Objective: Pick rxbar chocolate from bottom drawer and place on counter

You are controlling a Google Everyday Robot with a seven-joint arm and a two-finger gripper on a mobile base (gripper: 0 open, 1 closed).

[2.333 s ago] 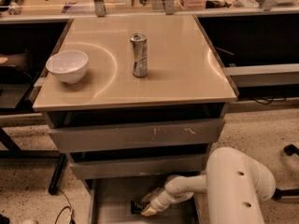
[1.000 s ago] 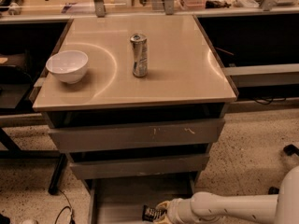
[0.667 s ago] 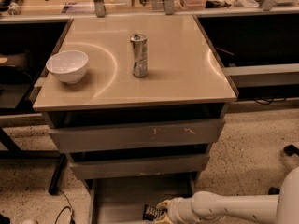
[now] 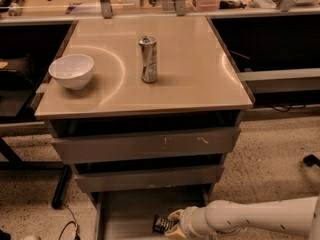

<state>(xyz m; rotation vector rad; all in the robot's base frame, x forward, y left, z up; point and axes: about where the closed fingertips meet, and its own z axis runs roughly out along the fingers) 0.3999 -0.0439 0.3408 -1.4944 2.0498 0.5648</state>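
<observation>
The bottom drawer stands pulled out at the foot of the grey unit, its grey floor showing. Above it, toward the front right, hangs the rxbar chocolate, a small dark wrapped bar with pale lettering. My white arm reaches in from the lower right, and my gripper sits right at the bar with its pale fingers around the bar's right end. The beige counter tops the unit above.
A white bowl sits on the counter's left side and a tall silver can near its middle. Two upper grey drawers overhang the open one. Speckled floor lies to both sides, with cables at lower left.
The arm, folded beside the drawer 2.3 s ago, now stretches in low from the right. The gripper and bar have risen since then.
</observation>
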